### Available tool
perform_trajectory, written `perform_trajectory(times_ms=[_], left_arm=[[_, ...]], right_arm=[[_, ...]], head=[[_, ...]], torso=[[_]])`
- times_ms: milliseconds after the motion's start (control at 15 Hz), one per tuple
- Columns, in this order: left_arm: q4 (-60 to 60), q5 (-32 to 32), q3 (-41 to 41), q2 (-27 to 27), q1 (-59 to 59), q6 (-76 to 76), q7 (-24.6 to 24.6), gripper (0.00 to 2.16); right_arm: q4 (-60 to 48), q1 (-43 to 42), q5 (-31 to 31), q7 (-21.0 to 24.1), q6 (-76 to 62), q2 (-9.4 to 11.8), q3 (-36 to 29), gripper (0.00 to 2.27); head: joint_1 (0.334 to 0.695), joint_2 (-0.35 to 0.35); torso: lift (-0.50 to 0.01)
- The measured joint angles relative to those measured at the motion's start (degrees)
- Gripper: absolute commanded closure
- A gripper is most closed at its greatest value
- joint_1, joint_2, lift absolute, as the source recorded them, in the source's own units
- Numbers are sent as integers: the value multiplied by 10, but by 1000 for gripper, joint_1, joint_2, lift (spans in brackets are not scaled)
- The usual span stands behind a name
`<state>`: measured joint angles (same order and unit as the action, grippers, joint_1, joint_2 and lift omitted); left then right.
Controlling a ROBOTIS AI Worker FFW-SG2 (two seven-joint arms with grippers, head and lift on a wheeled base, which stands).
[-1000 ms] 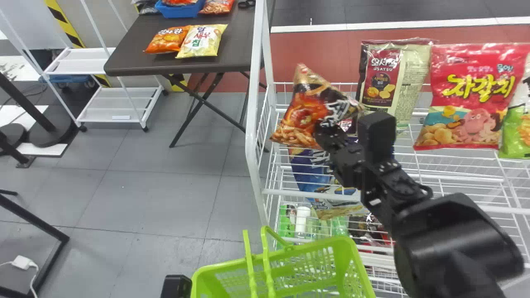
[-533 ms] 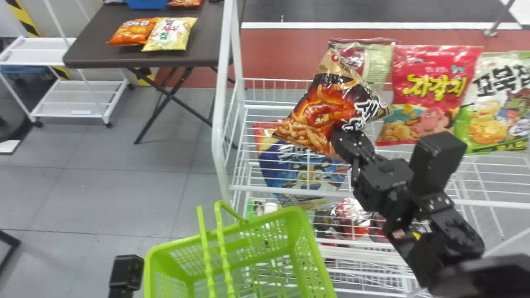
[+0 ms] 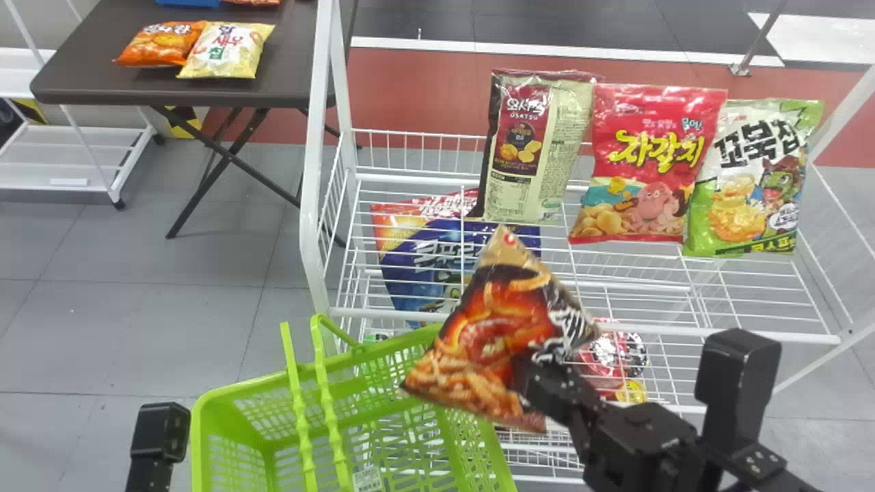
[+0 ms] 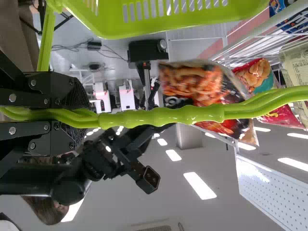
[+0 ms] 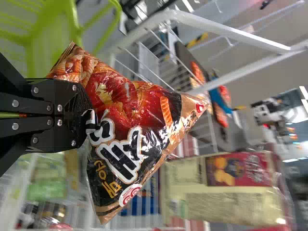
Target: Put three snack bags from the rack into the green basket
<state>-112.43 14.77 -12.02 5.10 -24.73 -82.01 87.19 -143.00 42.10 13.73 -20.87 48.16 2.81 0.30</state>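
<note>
Left wrist view: green handles (image 4: 161, 117) between fingers (image 4: 57, 89), ceiling lights (image 4: 199, 186) beyond.

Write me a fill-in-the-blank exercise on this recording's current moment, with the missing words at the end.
The black-and-orange snack bag is held by the ____ gripper. The left gripper grips the ____ handle. On the rack, the ____ bag stands between the maroon-and-cream bag and the green-and-white bag.

Missing words: right; green; red.
</note>
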Motion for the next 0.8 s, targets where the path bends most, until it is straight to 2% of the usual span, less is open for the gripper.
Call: perform_trajectory(times_ms=[67,133,200,267,333,600,800], left_arm=[[1,-1,1,0,1,0,0,2148],[2,-1,1,0,2,-1,0,2148],[2,-1,1,0,2,-1,0,2148],[2,-1,2,0,2,-1,0,2148],[2,0,2,0,2,-1,0,2148],[4,0,2,0,1,-2,1,2148],[9,0,2,0,-1,0,3,2148]], right_arm=[[-5,2,6,-1,27,0,2,2253],[-6,2,7,-1,46,0,7,2081],[0,-2,3,-2,64,2,18,1511],[14,-8,-5,-5,76,4,32,329],[33,-16,-12,-8,79,8,46,-1],[64,-36,-7,-29,78,15,60,56],[58,-41,37,-30,55,12,23,66]], head=[[695,-23],[695,-10],[695,17],[695,38],[695,56],[695,110],[695,82]], torso=[[0],[0],[0],[0],[0],[0],[0]])
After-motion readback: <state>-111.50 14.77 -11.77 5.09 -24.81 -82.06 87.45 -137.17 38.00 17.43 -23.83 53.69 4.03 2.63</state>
